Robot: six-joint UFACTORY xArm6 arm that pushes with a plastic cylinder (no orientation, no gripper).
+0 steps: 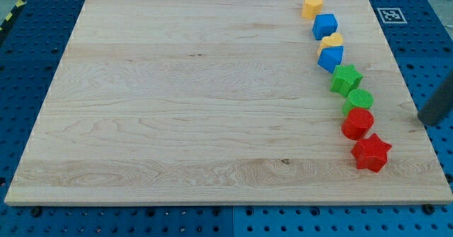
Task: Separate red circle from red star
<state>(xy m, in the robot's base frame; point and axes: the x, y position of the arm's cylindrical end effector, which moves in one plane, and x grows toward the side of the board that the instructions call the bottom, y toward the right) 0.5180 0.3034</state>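
Observation:
The red circle [357, 123] lies near the board's right edge, touching the red star [371, 153] just below it and to the right. My tip [427, 121] is at the view's right edge, off the board's right side, level with the red circle and well right of it, apart from every block.
A curved line of blocks runs up from the red circle: green circle [359, 100], green star [346, 79], blue block [330, 57], yellow block [331, 40], blue block [325, 25], yellow block [312, 6]. A marker tag [391, 15] sits beyond the wooden board [177, 102].

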